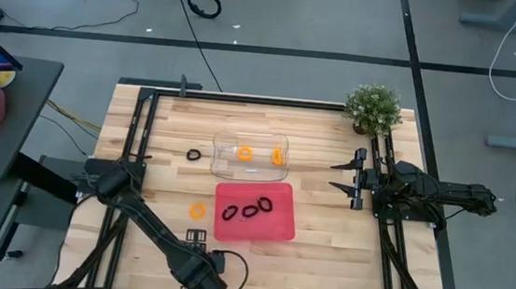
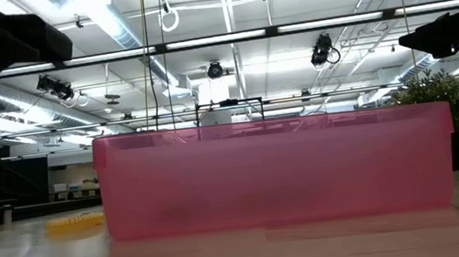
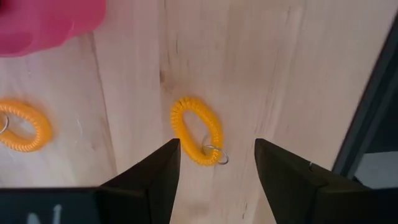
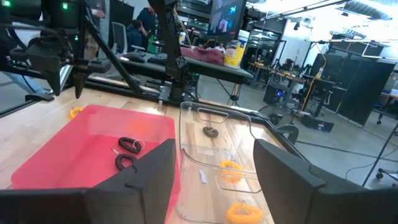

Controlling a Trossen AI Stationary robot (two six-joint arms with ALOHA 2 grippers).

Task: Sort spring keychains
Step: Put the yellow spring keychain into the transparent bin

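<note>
Eight spring keychains, as thin coiled loops with small metal rings:
- Two orange ones (image 1: 245,153) lie in the clear tray (image 1: 220,167).
- Three black ones (image 1: 248,210) lie in the pink tray (image 1: 279,229), at the clear tray's 6 o'clock.
- One black one (image 1: 193,155) lies at the clear tray's 9 o'clock.
- Two orange loose ones (image 3: 198,130) lie on the pale wooden surface (image 1: 325,235), one at the pink tray's 9 o'clock, one at its 7 to 8 o'clock.

A potted plant (image 1: 374,108) stands at 1 o'clock. The room behind is a lit workshop.

The left tool (image 3: 217,146) has its fingers apart over a loose orange one. The right tool (image 1: 338,175) is apart and empty at 3 o'clock.

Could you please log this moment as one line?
left gripper open over orange keychain | right gripper open, idle | pink tray: three black keychains | clear tray: two orange keychains
</note>
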